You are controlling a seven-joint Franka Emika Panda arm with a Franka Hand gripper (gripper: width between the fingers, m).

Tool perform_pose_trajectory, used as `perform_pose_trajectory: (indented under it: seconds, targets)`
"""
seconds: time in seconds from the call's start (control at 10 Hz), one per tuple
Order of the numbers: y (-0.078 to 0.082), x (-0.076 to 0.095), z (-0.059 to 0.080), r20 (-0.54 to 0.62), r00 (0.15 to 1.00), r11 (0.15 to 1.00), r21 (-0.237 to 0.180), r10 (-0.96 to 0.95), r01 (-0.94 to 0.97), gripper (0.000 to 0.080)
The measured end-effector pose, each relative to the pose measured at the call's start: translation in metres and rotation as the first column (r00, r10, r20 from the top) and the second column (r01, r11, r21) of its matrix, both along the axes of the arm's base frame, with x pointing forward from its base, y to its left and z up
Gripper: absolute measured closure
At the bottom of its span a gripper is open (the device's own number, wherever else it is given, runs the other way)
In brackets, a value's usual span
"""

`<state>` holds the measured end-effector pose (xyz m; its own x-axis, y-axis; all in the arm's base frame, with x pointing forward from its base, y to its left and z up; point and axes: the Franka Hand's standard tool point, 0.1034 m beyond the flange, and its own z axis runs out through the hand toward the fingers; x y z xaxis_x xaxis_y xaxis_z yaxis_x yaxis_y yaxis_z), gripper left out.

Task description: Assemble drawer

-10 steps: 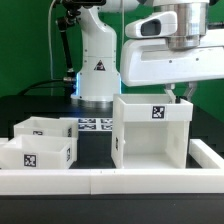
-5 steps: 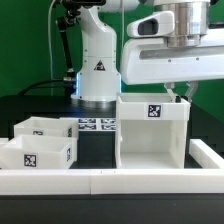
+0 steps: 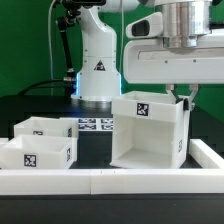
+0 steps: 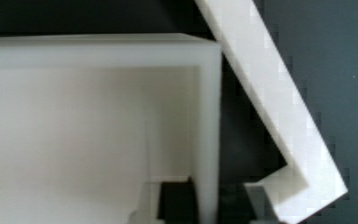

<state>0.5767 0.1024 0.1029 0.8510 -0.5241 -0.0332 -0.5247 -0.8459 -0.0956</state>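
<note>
The drawer's tall white casing (image 3: pixel 148 132) stands upright, turned at an angle, on the black table at the exterior view's right, its tag facing the camera. My gripper (image 3: pixel 181 97) is shut on the top of its right wall. In the wrist view the dark fingers (image 4: pixel 179 202) clamp that thin wall (image 4: pixel 208 110), with the gripper (image 4: pixel 213 205) straddling it and the casing's inside (image 4: pixel 87 130) beside it. Two shallow white trays (image 3: pixel 42 128) (image 3: pixel 38 152) with tags lie side by side at the exterior view's left, apart from the casing.
A low white border rail (image 3: pixel 110 181) runs along the front and up the right side (image 3: pixel 208 152), and shows as a slanted white bar in the wrist view (image 4: pixel 261 90). The marker board (image 3: pixel 95 125) lies behind, by the robot base (image 3: pixel 97 60).
The casing has turned from standing square; its top edge now slants and its tag has shifted left. The gripper stays on its right wall. The trays have not moved.
</note>
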Motion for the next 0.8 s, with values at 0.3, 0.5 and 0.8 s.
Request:
perform_pose_trajectory:
  seconds: [0.3, 0.5, 0.8]
  targets:
    - [-0.0023, 0.0061, 0.0013, -0.011, 0.987, 0.987, 0.01, -0.158, 0.158, 0.0761]
    - [0.0006, 0.0057, 0.0014, -0.023, 0.97, 0.97, 0.017, -0.242, 0.243, 0.0761]
    - [0.0023, 0.008, -0.0003, -0.06, 0.892, 0.892, 0.036, -0.448, 0.451, 0.0761]
